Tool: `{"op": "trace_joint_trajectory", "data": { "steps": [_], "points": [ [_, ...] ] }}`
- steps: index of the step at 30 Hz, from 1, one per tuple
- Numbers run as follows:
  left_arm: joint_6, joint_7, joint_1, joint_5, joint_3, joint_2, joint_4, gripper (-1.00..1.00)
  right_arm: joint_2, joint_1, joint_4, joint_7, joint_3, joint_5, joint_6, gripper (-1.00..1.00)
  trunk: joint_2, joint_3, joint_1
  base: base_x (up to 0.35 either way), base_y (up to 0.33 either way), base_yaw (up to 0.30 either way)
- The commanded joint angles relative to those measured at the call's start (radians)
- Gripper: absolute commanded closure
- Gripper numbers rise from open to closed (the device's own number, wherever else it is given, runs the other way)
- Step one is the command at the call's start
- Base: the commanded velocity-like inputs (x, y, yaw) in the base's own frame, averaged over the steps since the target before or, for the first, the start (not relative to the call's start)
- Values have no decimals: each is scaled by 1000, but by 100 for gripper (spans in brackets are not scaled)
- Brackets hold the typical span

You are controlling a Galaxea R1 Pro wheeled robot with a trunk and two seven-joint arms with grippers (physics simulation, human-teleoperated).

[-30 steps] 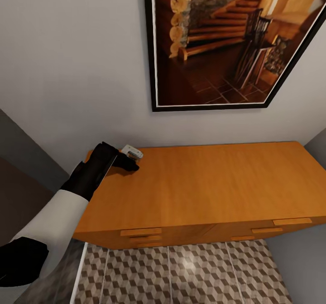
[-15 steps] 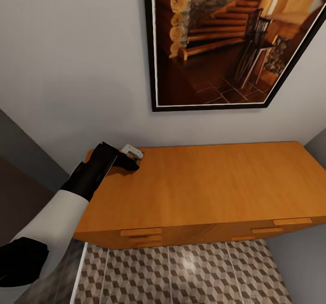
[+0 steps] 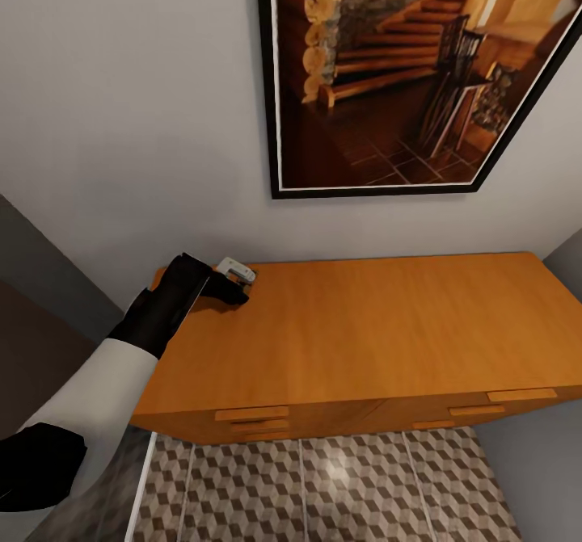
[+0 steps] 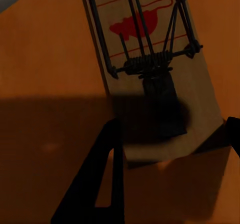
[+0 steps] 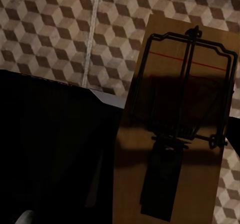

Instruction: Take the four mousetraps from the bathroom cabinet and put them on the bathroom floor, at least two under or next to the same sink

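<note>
On the orange cabinet [image 3: 364,332] top below a framed picture [image 3: 404,73], the left claw [image 3: 230,283] apparently grips a mousetrap [image 4: 150,68].

The left gripper [image 3: 229,290] covers part of a small pale mousetrap [image 3: 236,270] on the cabinet [image 3: 364,332]. The framed picture [image 3: 420,73] is cut off by the top edge. In the right wrist view, another mousetrap [image 5: 175,134] runs past the bottom edge.

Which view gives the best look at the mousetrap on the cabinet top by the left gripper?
The left wrist view: the mousetrap fills it, with wire, spring and red mark sharp, lying on the cabinet. In the head view it is a tiny pale shape at the left gripper. The right wrist view shows another trap above floor tiles.
</note>
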State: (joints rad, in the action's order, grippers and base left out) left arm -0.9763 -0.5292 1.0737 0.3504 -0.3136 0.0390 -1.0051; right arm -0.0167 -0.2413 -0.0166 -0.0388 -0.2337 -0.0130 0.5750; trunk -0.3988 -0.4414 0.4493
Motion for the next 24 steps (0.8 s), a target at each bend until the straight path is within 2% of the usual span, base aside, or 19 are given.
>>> {"op": "trace_joint_trajectory", "data": {
  "steps": [1,10,20,24],
  "points": [
    [-5,-9,0,10,-3,1,-3,100,0,-1,1,0,-4,1,3,100,-1,-2,1,0,0,0],
    [-11,-9,0,6,0,2,-54,100,0,0,1,0,-4,1,3,100,-1,-2,1,0,0,0],
    [-12,-9,0,5,2,2,-72,100,0,-1,1,-1,-4,1,3,100,-1,-2,1,0,0,0],
    [-13,-9,0,4,2,3,-73,100,0,0,1,-1,-4,1,3,100,-1,-2,1,-166,0,0]
  ]
}}
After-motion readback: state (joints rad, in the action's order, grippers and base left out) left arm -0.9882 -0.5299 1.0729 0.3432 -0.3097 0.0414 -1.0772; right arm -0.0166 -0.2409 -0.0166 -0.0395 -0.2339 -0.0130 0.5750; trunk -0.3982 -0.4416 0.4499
